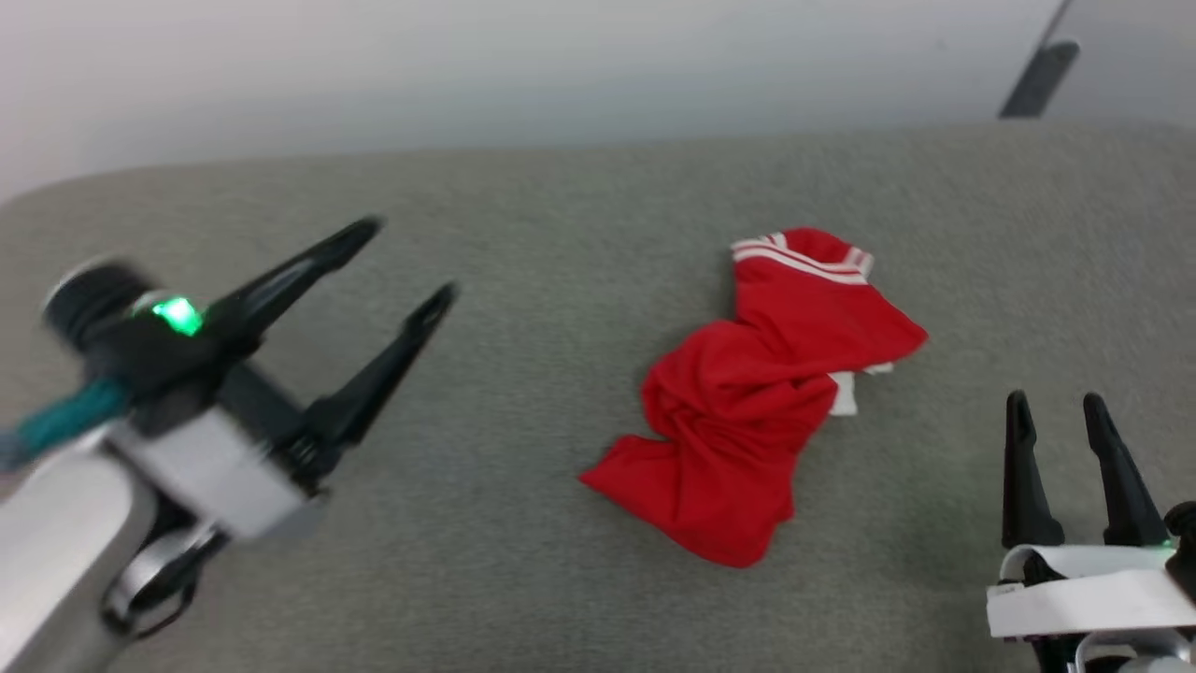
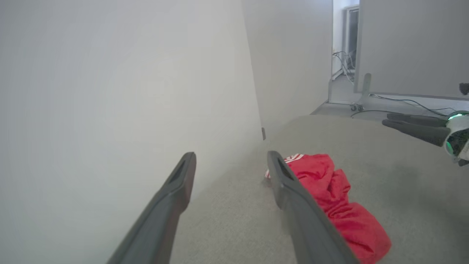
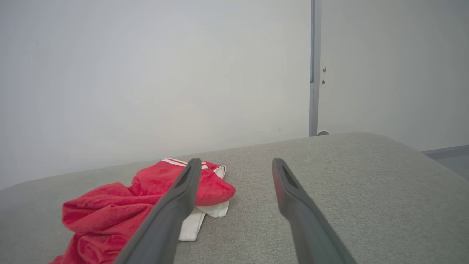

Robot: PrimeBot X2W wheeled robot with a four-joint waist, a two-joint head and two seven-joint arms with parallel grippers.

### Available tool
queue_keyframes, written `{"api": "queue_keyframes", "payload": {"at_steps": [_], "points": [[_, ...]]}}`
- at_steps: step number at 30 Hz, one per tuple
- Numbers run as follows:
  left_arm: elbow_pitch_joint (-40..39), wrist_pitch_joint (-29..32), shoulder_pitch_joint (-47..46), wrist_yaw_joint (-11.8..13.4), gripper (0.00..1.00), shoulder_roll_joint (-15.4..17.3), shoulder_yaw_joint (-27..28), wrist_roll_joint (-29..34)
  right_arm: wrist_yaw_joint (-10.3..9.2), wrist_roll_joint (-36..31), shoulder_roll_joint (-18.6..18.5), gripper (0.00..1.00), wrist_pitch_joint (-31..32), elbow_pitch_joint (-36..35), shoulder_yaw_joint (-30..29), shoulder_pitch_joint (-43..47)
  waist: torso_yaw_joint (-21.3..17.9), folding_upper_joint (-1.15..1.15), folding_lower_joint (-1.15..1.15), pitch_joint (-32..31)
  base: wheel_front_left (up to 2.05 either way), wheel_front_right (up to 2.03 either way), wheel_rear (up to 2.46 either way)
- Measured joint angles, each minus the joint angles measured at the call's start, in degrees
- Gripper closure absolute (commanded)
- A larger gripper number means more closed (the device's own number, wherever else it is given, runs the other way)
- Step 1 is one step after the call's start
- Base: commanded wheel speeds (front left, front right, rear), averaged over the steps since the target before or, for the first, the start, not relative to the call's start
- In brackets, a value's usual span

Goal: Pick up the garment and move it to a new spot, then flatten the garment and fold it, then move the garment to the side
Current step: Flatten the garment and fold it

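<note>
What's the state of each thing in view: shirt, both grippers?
Red T-shirt with white striped trim: crumpled in a heap, unfolded, lying on the grey cloth-covered surface, not gripped.
Left gripper: open, empty, apart from the shirt on its right.
Right gripper: open, empty, apart from the shirt on its left.

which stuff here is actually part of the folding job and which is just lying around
Part of the job:
- red shirt, crumpled on the grey table
- left gripper and right gripper, both open and empty

Just lying about:
- cables on the floor
- wheeled panel stand
</note>
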Motion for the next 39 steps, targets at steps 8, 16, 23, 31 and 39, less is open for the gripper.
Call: {"api": "queue_keyframes", "payload": {"at_steps": [8, 16, 23, 31, 39], "points": [[-1.35, 22.80, -26.09, 0.00, 0.00, -1.96, -25.51, -11.50, 0.00, 4.13, -0.07, 0.00, -0.13, -3.96, 3.00, -0.40, -6.05, 0.00, 0.00, 5.75, 0.00, 0.00, 0.00], [1.29, 43.75, -38.42, 0.01, 0.00, -5.41, -36.20, -24.69, 0.00, 6.79, -0.09, 0.00, -0.13, -6.35, 6.81, 0.77, -13.96, 0.00, 0.00, 9.84, 0.00, 0.00, 0.00], [5.60, 45.92, -40.50, 0.01, 0.00, -7.79, -37.28, -23.27, 0.00, 8.12, -0.09, 0.00, -0.14, -7.44, 9.38, 2.07, -20.22, 0.00, 0.00, 12.58, 0.00, 0.00, 0.00], [10.38, 47.96, -40.54, 0.01, 0.23, -6.93, -37.72, -20.78, 0.00, 9.49, -0.08, 0.00, -0.14, -8.17, 11.69, 2.04, -25.00, 0.00, 0.00, 15.53, 0.00, 0.00, 0.00], [9.91, 45.73, -40.99, 0.01, 1.00, -5.91, -37.76, -23.68, 0.00, 9.48, -0.03, 0.00, -0.13, -8.40, 9.75, 1.98, -24.65, 0.00, 0.00, 17.27, 0.00, 0.00, 0.00]]}}
